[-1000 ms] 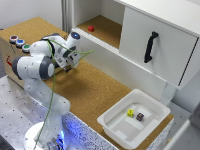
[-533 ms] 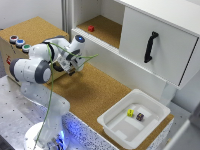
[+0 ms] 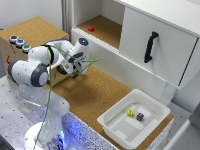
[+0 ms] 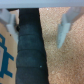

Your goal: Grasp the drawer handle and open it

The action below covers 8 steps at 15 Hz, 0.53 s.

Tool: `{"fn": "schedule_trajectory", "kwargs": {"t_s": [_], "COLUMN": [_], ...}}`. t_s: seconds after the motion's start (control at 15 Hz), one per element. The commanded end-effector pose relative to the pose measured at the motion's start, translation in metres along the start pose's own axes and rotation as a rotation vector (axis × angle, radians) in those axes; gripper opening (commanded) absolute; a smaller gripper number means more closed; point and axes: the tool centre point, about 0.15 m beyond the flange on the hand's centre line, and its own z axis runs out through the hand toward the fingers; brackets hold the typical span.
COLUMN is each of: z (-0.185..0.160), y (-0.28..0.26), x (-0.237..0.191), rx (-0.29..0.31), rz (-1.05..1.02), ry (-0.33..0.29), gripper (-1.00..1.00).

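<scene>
In the wrist view the black drawer handle (image 4: pixel 30 52) runs between my two pale fingers (image 4: pixel 63 27), which stand on either side of it with a small gap each side. My gripper (image 4: pixel 36 37) is open around the handle and holds nothing. Beside the handle is a strip of the drawer's tan front (image 4: pixel 5 55) with blue markings. In the exterior view the gripper (image 3: pixel 75 67) is at the side of the tan box (image 3: pixel 12 57) with coloured buttons (image 3: pixel 20 43), and the arm hides the handle and the drawer there.
A large white cabinet door (image 3: pixel 155 42) with a long black handle (image 3: pixel 150 46) stands closed at the exterior view's right. A red block (image 3: pixel 91 28) lies on the cork shelf behind. A white tray (image 3: pixel 117 125) holds two small cubes. Cork floor (image 3: pixel 95 95) lies beneath the gripper.
The hand has shifted toward the exterior view's right, staying at the side of the tan box.
</scene>
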Motion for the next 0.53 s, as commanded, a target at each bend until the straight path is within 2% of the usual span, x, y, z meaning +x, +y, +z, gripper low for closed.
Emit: {"fn": "schedule_trajectory", "kwargs": {"t_s": [0.0, 0.2, 0.47], "z": [-0.011, -0.03, -0.091], "y": [-0.014, -0.02, -0.034], "x": [0.006, 0.009, 0.015], "rx": [-0.079, -0.134, -0.259], "rz": [-0.052, -0.064, -0.076], "ry": [0.035, 0.077, 0.226], "gripper": [1.0, 1.0, 1.0]}}
